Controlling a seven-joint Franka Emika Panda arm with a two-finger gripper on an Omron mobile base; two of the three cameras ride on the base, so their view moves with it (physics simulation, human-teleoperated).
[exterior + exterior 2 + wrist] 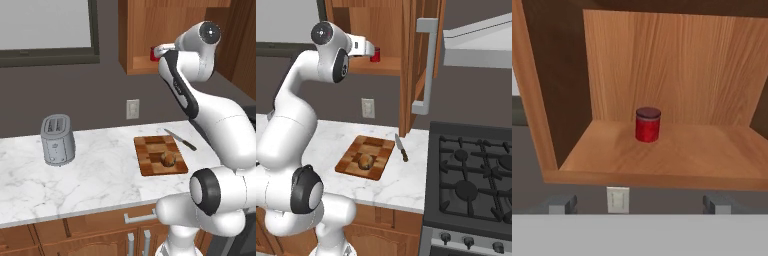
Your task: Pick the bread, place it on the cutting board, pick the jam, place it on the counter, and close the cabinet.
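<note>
Jam (648,124) stood upright mid-shelf in the cabinet (677,65), straight ahead of your gripper (639,205) and well apart. Its jaws were fully spread, holding nothing (bread (168,159) already sat on the cutting board (150,162)).

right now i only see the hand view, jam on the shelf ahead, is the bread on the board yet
observer: Yes, the bread already lies on the cutting board, down on the counter.
operator: ok anything sticking out near the arm
observer: The cabinet door stands swung open on the arm's right, toward the stove.
</note>
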